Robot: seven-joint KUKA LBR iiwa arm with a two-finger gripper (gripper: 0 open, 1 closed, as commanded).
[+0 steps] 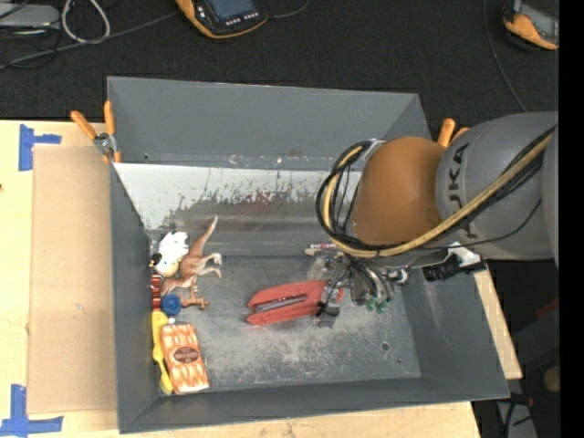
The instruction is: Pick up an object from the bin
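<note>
My gripper (330, 297) is low in the middle right of the bin, mostly hidden under the arm's orange cover. Its dark fingertips sit at the right end of a red flat tool (285, 302) that lies on the bin floor, pointing left. Whether the fingers close on that red tool is hidden. The small green bits beside the fingertips are part of the gripper.
Along the left wall lie a tan toy dinosaur (195, 268), a white and black toy (169, 253), a blue cap (171, 305) and an orange and yellow packet (182, 359). The arm and its cables cover the bin's right part.
</note>
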